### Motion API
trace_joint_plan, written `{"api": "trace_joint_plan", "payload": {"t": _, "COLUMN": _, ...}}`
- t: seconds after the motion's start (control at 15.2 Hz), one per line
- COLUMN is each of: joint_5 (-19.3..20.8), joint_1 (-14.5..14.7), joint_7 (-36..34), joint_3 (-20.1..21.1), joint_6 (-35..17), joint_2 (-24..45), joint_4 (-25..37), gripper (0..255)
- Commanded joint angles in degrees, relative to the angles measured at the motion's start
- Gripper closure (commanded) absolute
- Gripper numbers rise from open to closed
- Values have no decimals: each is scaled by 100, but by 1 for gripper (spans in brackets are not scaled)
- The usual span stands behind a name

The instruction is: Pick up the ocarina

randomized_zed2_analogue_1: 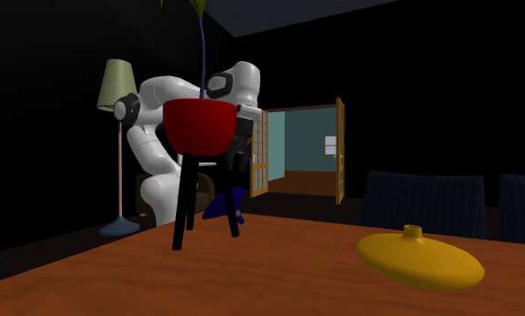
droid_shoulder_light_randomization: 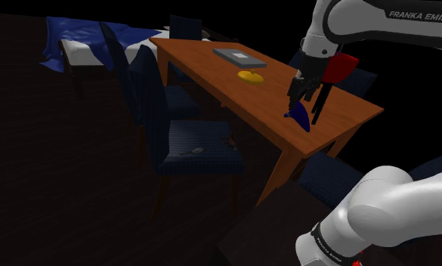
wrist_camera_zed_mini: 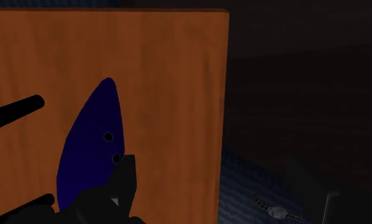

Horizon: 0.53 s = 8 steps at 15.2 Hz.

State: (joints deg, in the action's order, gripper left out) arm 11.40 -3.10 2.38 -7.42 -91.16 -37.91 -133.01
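The dark blue ocarina (wrist_camera_zed_mini: 89,143) lay on the table (wrist_camera_zed_mini: 172,76) near its edge, its broad end under one finger of the jaws. Whether they pinched it could not be told.

One marking was legible: "FRANKA EMIKA", in pale capitals on the dark panel of the arm's upper link (droid_shoulder_light_randomization: 419,15), up and toward the shoulder view's right of the dark blue ocarina (droid_shoulder_light_randomization: 299,119). A second short line of pale lettering ran along the black collar of the arm's lower link (droid_shoulder_light_randomization: 323,243), well below the ocarina; it was too small to read.
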Motion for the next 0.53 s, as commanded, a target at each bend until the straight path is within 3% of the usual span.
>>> {"api": "trace_joint_plan", "payload": {"t": 0.0, "joint_5": 167, "joint_1": -113, "joint_7": 227, "joint_3": -262, "joint_6": -233, "joint_2": 153, "joint_4": -2, "gripper": 0}}
{"api": "trace_joint_plan", "payload": {"t": 0.46, "joint_5": 485, "joint_1": -384, "joint_7": 848, "joint_3": -1024, "joint_6": -933, "joint_2": 877, "joint_4": 262, "gripper": 0}}
